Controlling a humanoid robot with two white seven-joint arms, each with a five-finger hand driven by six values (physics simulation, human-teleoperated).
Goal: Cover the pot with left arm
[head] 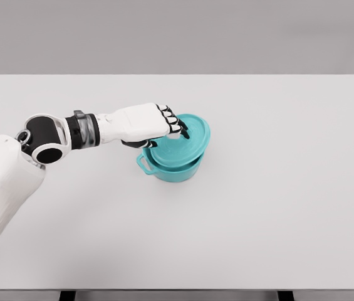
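Head view: a plain grey wall stands behind a wide white tabletop (277, 207) that fills most of the picture, with two dark legs showing at its near edge. Taking the teal pot (175, 168) as the landmark, it sits a little left of the tabletop's middle, and nothing else lies on the surface around it. A small loop handle juts from the pot's left side toward the arm.

On top of the pot rests the teal lid (180, 148) — round, the same colour as the body, and tilted, its far right edge riding higher than its near left edge. It overhangs the pot toward the upper right, so it looks not fully seated on the rim.

The left robot hand (167, 125) comes in from the pot's left and lies over the lid's upper left part, its dark-tipped fingers curled down onto the lid, seemingly around the knob, which is hidden under them. It reads as gripping the lid. The right arm does not show.

As a judgement, the task is near its end: the lid is already over the pot's mouth. What is left is to settle it level and centred on the rim, then let go — and draw the hand clear without dragging the lid off.
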